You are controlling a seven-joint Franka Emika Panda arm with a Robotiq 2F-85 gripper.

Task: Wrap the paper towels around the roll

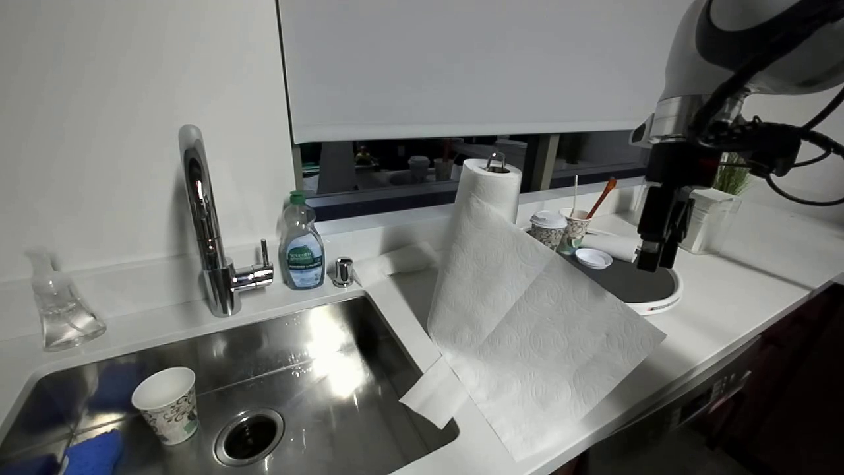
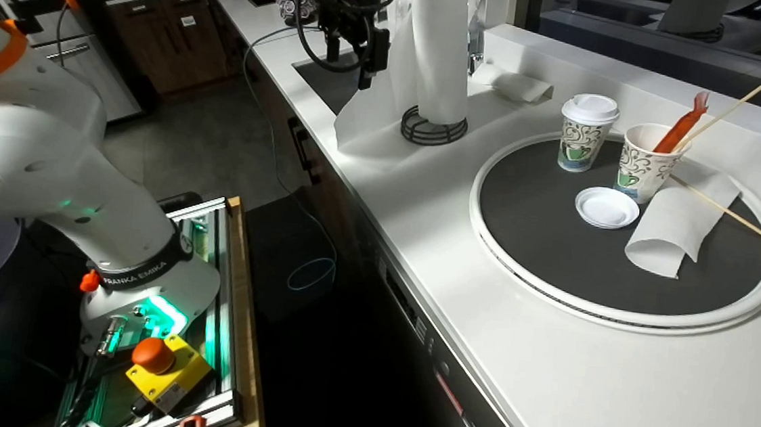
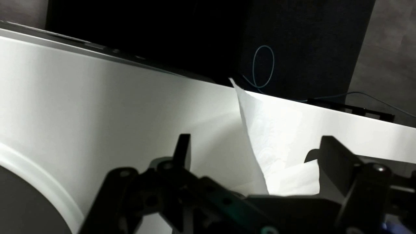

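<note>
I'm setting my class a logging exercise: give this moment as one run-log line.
pincer: open, holding nothing | roll: upright on wire holder | paper towels: partly unwound, loose | status: wrapping not done

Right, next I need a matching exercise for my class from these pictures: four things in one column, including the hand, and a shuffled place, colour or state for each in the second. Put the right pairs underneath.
Column one
1. Roll
2. Paper towels
3. Soap bottle
4. Hand

Column two
A. Open, with jaws apart
B. Green-topped, near the faucet
C. Standing on a dark wire holder
D. Unwound into a loose white sheet

Right pairs: 1-C, 2-D, 3-B, 4-A
</note>
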